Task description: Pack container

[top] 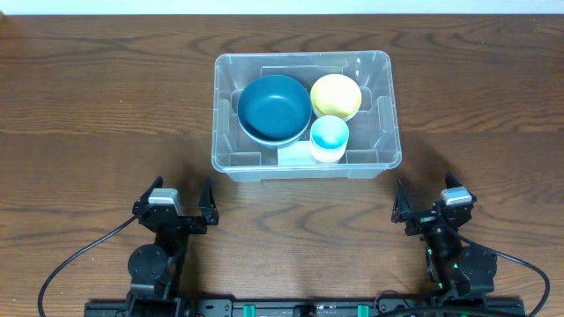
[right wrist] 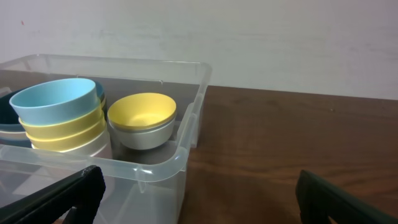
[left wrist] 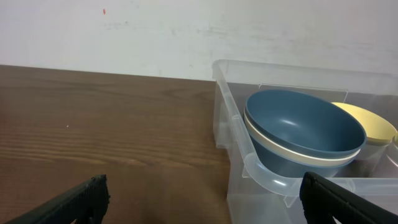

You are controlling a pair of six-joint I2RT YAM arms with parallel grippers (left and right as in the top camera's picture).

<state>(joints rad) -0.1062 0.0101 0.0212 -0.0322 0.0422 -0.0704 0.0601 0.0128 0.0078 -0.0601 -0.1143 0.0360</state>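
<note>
The clear plastic container (top: 231, 162) stands on the wood table beyond both arms. Inside it are a dark blue bowl (top: 274, 107) stacked on a pale one, a yellow bowl (top: 336, 95) on a grey one, and a stack of small bowls topped by a light blue one (top: 330, 136). A pale label lies on its floor. My left gripper (top: 181, 204) is open and empty, near the table's front, short of the container's left corner (left wrist: 236, 186). My right gripper (top: 427, 206) is open and empty, short of the right corner (right wrist: 180, 165).
Bare brown wood table (top: 97, 114) surrounds the container. A pale wall stands behind the table in the wrist views. Black cables trail from both grippers toward the front edge.
</note>
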